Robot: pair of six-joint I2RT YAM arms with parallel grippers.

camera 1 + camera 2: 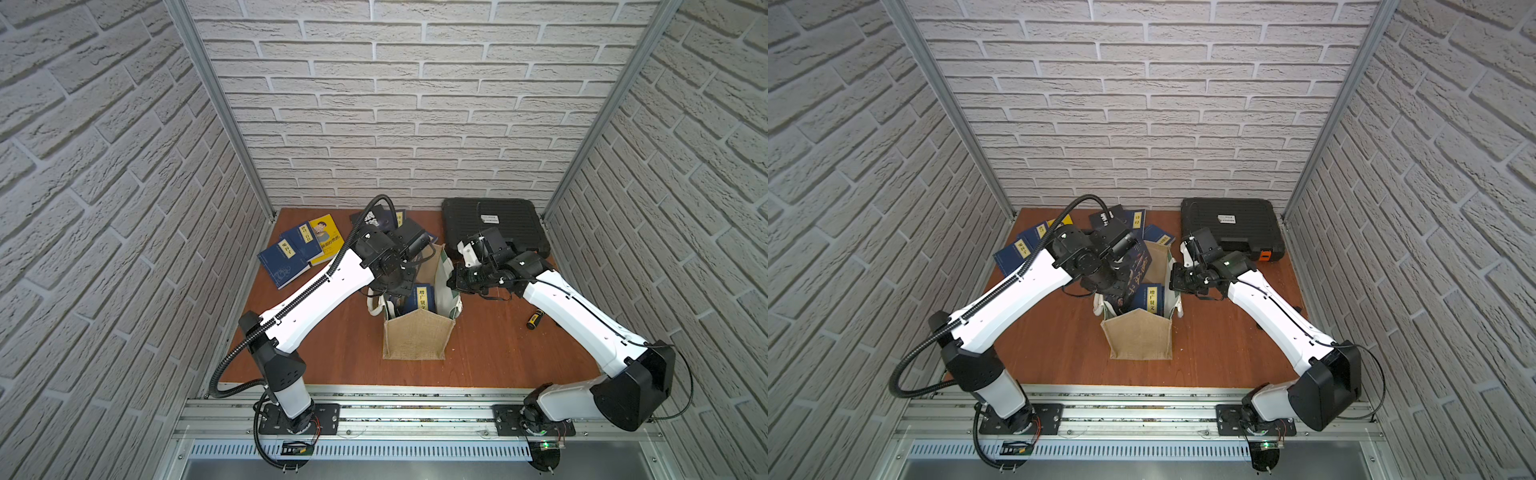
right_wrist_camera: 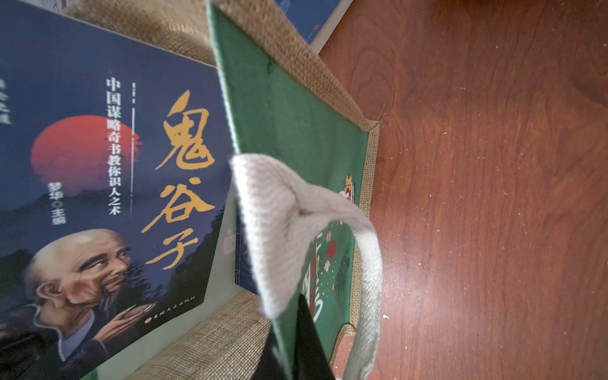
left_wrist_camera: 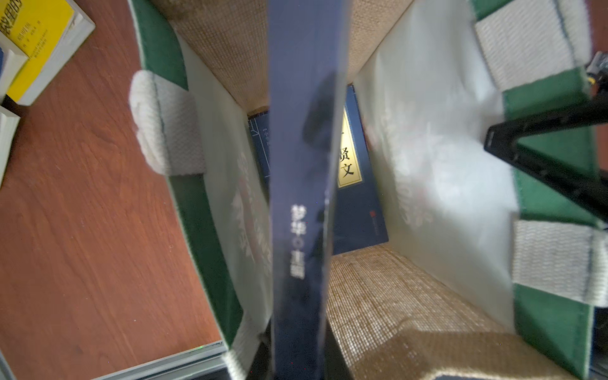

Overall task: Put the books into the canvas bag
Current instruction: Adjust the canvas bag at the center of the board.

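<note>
The left gripper [image 3: 294, 362] clamps the thin, seemingly stiff gold-lettered paperback [image 2: 115, 197] by its edge; the right gripper [image 2: 289, 358] pinches the floppy canvas bag [image 1: 415, 340] at its right rim

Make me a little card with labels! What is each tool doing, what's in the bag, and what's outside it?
Left tool: shut on the dark gold-lettered book, held at the open mouth of the canvas bag
Right tool: shut on the bag's green side wall
Inside bag: one navy book with a yellow label
Outside bag: navy books and a yellow cartoon book on the table
Also there: black case
</note>
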